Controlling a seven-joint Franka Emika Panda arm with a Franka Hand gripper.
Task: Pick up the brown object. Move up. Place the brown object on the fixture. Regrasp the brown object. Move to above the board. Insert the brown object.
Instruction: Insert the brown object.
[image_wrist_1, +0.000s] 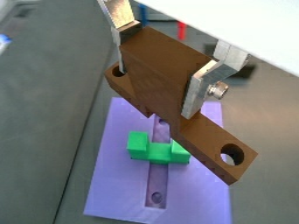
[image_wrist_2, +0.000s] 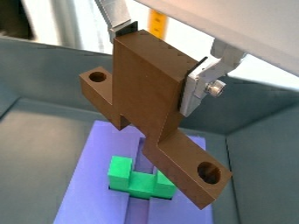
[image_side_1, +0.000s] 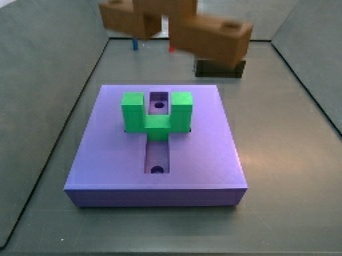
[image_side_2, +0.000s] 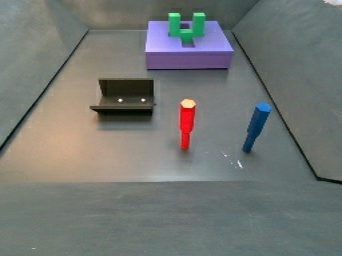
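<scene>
My gripper (image_wrist_1: 163, 66) is shut on the brown object (image_wrist_1: 198, 140), with silver fingers (image_wrist_1: 205, 86) clamped on the two sides of its stub. Both wrist views show this grip (image_wrist_2: 163, 57). The brown object (image_wrist_2: 176, 149) hangs in the air above the purple board (image_wrist_1: 117, 184), over the green U-shaped block (image_wrist_1: 152, 147) and the slot (image_wrist_1: 155, 188). In a side view the brown object (image_side_1: 201, 35) floats above the far end of the board (image_side_1: 201, 150). The fixture (image_side_2: 124, 98) stands empty on the floor. The gripper itself shows in neither side view.
A red peg (image_side_2: 187, 123) and a blue peg (image_side_2: 255, 127) stand upright on the floor near the fixture. The board (image_side_2: 187, 55) with the green block (image_side_2: 187, 27) lies at the far end of the grey walled bin.
</scene>
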